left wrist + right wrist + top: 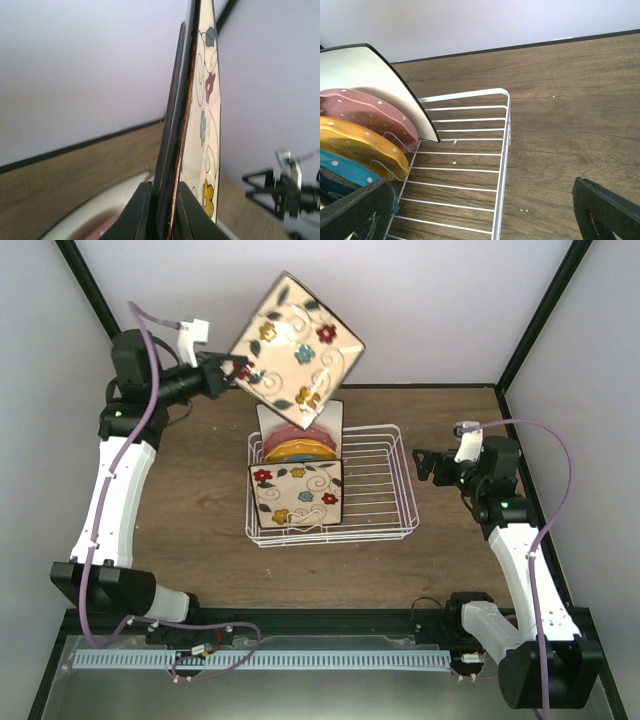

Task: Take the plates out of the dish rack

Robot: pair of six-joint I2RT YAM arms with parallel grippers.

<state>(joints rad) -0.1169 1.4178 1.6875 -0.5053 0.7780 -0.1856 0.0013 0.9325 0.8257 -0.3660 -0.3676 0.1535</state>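
One of the six plates is out: your left gripper (234,371) is clenched on the edge of a floral square plate (297,343), holding it aloft at about 12 o'clock from the dish rack (398,531), turned corner-up like a diamond. In the left wrist view the fingers (142,212) pinch the rim from both sides, and the plate (202,125) runs edge-on away from the camera.

Five plates stand in the rack. From 12 o'clock back toward 6 they are the plain cream square (380,85), the pink (370,112), the orange (360,145), the blue (340,172) and, nearest you, a second floral square (296,494). Your right gripper (425,462) hangs released, jaws wide, just off the rack's 3 o'clock side and touching nothing.

You look to be in the carry step. The next move calls for swinging the held plate over bare table (200,500), at 9 o'clock of the rack, then levelling it and lowering it flat before you let go. The grip is on one edge only, so it may pivot.

No brand, label or writing is readable anywhere.
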